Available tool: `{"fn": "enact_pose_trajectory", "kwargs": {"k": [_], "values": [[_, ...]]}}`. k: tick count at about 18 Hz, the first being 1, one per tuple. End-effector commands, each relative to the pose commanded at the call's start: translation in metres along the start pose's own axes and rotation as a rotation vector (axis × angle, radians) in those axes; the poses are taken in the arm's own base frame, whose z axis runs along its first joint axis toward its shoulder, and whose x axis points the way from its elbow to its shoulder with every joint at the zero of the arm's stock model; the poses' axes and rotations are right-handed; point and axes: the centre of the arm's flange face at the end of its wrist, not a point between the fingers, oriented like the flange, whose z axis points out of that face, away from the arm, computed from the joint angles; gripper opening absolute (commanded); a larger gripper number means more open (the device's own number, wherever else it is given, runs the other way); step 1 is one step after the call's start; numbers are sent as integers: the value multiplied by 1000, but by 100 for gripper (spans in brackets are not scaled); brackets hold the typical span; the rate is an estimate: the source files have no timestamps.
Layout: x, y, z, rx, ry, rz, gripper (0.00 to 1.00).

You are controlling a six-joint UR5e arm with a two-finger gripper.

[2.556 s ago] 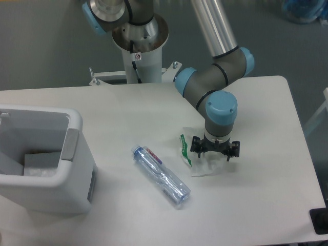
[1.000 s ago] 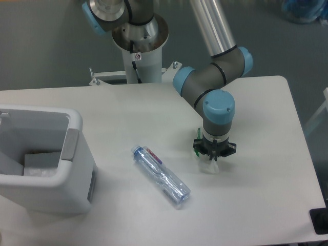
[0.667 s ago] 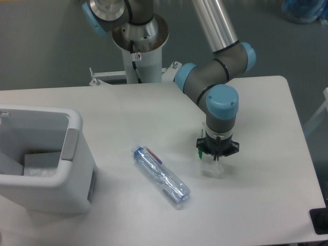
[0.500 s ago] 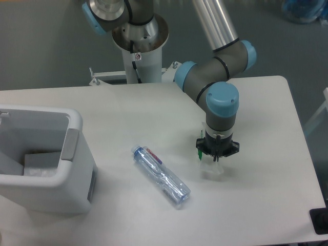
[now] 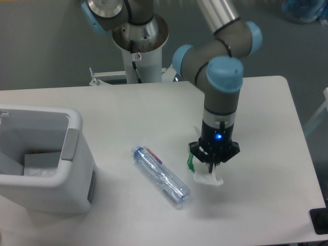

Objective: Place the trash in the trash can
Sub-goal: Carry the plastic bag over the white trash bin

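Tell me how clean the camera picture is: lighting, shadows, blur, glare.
Camera view: even, soft overhead light; only a faint shadow on the table under the hand and its wrapper. The crushed bottle is sharp, its label readable as red-blue. No strong glare; the trash can is cut off at the left edge.

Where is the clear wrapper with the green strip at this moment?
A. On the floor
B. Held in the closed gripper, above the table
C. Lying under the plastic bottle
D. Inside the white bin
B: the gripper is shut on the wrapper, which hangs beneath it, apart from the bottle.
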Motion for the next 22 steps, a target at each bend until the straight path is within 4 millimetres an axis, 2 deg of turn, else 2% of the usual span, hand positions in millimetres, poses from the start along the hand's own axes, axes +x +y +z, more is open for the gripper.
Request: {"fn": "enact_pose_trajectory", "kwargs": {"k": [1,4,6,10,12,15,18,22], "values": [[24,-23,-26,59,6,-51,6],[68,-47,-68,138,31,-74,6],[101,-48,-86,159,58,-73,6],[167,-36,-106,165,120,-44,6],[205,-28,-108,155,161,-5,6],[247,-7,-109,128,202,45,7],[270,12,-109,105,228,81,7],[288,34,-89,54,247,128,7]]}}
